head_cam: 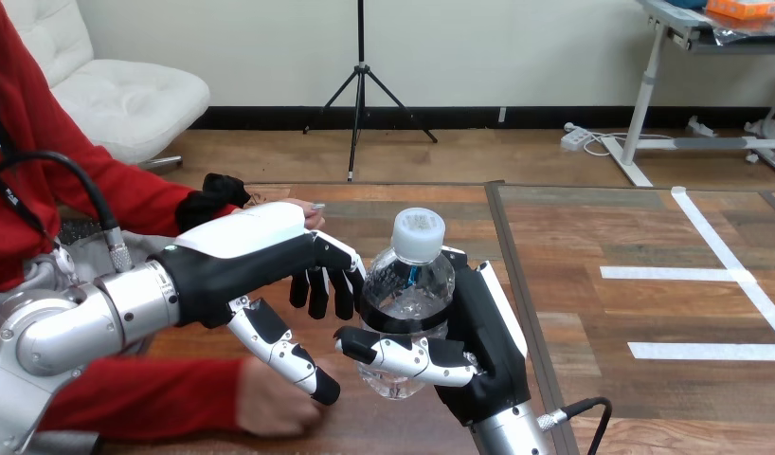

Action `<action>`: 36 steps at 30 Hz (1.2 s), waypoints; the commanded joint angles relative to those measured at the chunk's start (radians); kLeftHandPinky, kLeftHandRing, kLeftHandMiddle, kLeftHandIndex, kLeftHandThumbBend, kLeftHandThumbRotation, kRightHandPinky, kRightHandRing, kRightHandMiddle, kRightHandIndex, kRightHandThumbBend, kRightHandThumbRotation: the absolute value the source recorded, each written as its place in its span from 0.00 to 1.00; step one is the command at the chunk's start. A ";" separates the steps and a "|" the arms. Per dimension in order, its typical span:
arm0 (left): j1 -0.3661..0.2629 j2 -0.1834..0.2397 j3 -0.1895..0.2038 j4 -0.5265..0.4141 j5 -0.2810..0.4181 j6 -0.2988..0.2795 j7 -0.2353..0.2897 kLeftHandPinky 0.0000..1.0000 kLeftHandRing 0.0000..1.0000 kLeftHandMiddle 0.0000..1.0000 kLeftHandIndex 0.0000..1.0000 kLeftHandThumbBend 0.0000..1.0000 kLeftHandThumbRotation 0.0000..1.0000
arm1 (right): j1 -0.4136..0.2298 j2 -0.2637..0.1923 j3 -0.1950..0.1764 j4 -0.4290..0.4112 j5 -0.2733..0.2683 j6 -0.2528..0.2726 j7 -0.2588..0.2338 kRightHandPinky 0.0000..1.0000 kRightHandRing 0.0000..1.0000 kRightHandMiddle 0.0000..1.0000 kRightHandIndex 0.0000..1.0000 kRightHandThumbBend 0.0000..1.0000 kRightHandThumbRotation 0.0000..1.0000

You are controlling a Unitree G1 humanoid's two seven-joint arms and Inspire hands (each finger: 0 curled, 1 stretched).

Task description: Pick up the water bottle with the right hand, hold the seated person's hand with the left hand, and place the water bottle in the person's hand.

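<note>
While the right hand [464,365] clamps the upright water bottle [409,284], the left hand [261,256] hangs just beside it, fingers drooping loose round nothing. The person's upper hand [306,210] peeks out behind the left hand, so the bottle must go left!

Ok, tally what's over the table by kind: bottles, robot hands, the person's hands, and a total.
Water bottle: 1
Robot hands: 2 (left hand, right hand)
Person's hands: 2 (person's hand behind the left hand, person's hand at the view's bottom)
Total: 5
</note>
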 commanded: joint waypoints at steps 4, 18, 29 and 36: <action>-0.085 -0.010 0.081 -0.138 -0.071 -0.008 0.016 0.47 0.51 0.58 0.63 1.00 0.34 | -0.165 0.282 -0.009 0.012 0.043 -0.053 0.005 0.19 0.24 0.28 0.30 0.72 0.00; -0.085 -0.013 0.080 -0.117 -0.069 -0.017 0.022 0.48 0.52 0.59 0.62 1.00 0.32 | -0.166 0.275 -0.013 0.007 0.040 -0.051 0.002 0.19 0.24 0.28 0.30 0.73 0.00; -0.079 -0.005 0.086 -0.118 -0.069 -0.007 0.021 0.49 0.53 0.60 0.62 1.00 0.32 | -0.167 0.271 -0.012 -0.004 0.043 -0.044 0.002 0.18 0.23 0.27 0.30 0.72 0.00; -0.074 -0.002 0.093 -0.116 -0.066 -0.009 0.028 0.50 0.54 0.60 0.63 1.00 0.31 | -0.168 0.270 -0.012 -0.009 0.041 -0.043 -0.001 0.18 0.22 0.27 0.29 0.72 0.00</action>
